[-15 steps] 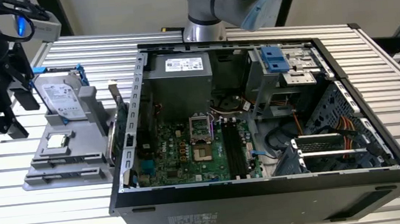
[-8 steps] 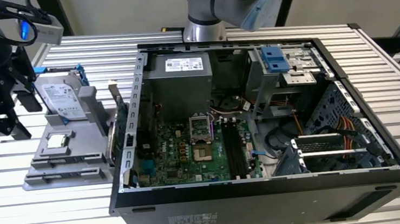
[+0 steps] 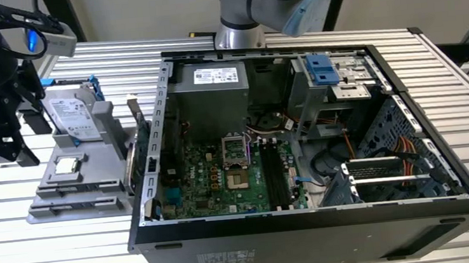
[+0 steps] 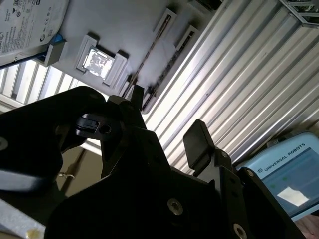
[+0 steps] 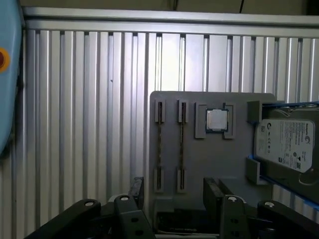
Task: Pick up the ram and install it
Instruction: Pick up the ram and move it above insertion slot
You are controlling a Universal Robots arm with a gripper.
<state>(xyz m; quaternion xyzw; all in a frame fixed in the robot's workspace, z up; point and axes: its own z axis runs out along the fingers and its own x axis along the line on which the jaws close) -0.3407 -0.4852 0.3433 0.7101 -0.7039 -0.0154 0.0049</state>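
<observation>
While my gripper [image 5: 174, 189] hangs spread open and empty at the exterior view's left edge, the ram [image 5: 181, 144] stands on edge in the gray holder [image 5: 209, 159], beside the processor [image 5: 217, 119], on the tabletop [image 5: 75, 124].

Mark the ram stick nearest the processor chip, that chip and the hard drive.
ram stick [image 5: 182, 144]: first wrist view, middle of its upturned edge.
processor chip [image 5: 217, 119]: first wrist view, lid centre.
hard drive [image 5: 285, 144]: first wrist view, label.

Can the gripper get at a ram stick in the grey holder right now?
Probably yes: the open black gripper hangs over the grey plastic holder, and the thin dark outer ram stick stands on edge with nothing covering it.
</observation>
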